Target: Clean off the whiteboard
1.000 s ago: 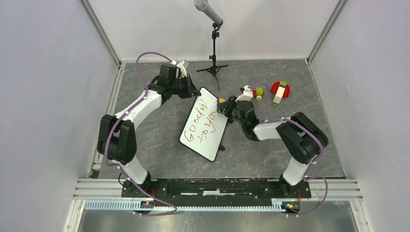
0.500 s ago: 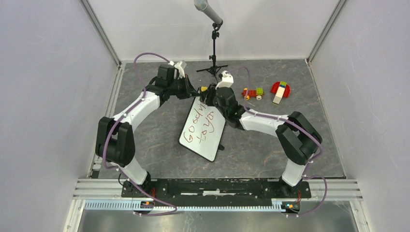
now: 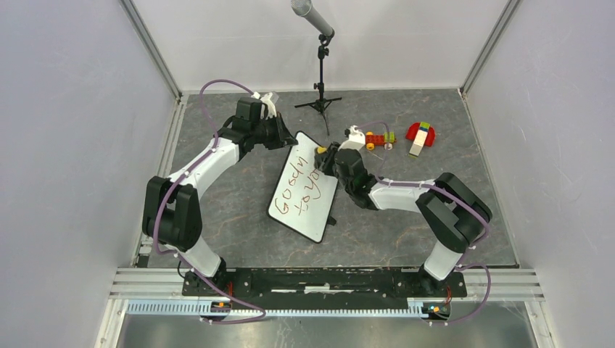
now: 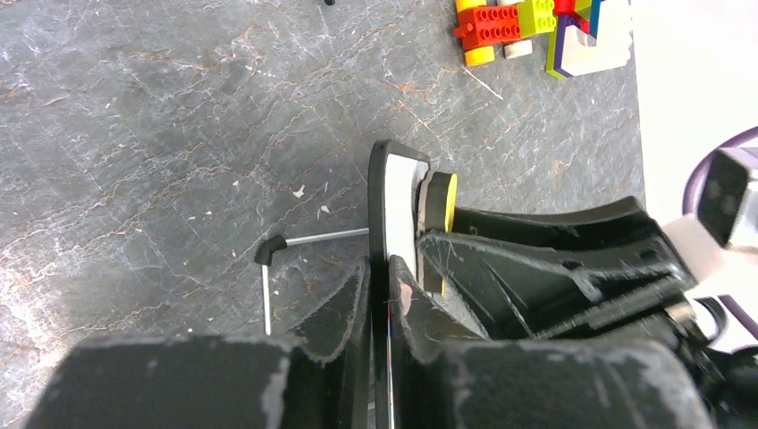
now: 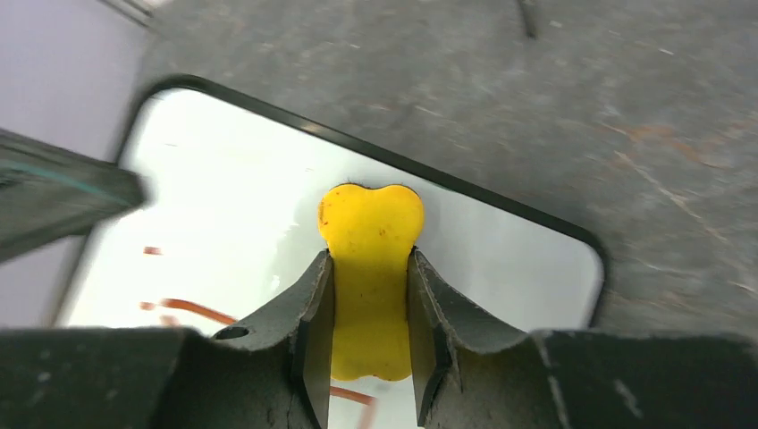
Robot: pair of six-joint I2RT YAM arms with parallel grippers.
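At the middle of the desk (image 3: 239, 190), the whiteboard (image 3: 308, 206) runs lengthwise from far edge toward near edge, its far end clamped by the left fingers (image 4: 384, 277), while the right fingers (image 5: 368, 268) pinch a yellow eraser (image 5: 372, 214) there, the red writing (image 3: 297, 190) lying nearward of it.

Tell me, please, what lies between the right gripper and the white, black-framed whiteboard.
A yellow peanut-shaped eraser, clamped in the right gripper, as the right wrist view shows.
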